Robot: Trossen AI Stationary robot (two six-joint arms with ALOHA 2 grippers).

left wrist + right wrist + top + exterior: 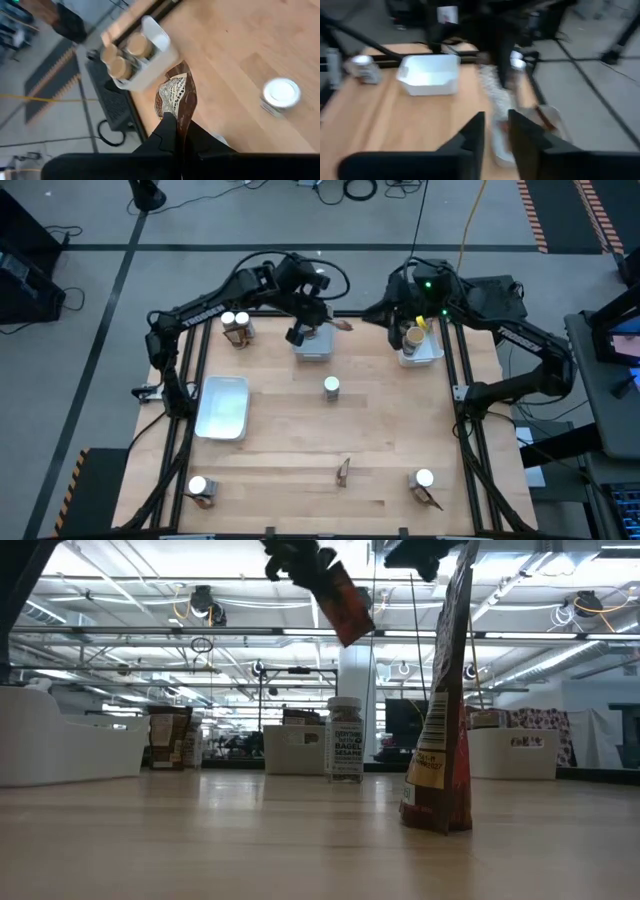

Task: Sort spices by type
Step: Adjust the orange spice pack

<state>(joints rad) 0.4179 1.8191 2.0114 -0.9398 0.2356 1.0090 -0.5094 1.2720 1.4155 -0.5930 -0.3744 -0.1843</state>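
Roughly midway, by the look of it: some spices are already grouped, others lie loose on the table (280,435). Take the lone white-capped jar (331,387) standing near the table's middle as the landmark. Beyond it, at the far edge, sits a small white tray (312,343); to that tray's right, at the far right corner, a second tray (421,349) holds round tan-topped tubs (126,54). To the jar's left lies a long shallow tray (224,406) with nothing in it that I can see. Two white-capped jars (235,321) stand together at the far left. Nearer the front edge than the landmark jar are a dark packet (344,471), a capped jar with a packet (424,486) to its right, and another capped jar (199,487) at the front left corner. Those seem left to sort.

The left gripper (300,332) is closed on a dark-brown packet (176,95), pinching one end and holding it in the air above the far middle tray. The packet's long axis runs straight out from the fingers, its free end pointing toward the tub tray; in the low view it hangs tilted.

The right gripper (495,131) hovers by the tub tray with its fingers slightly parted around nothing I can make out.
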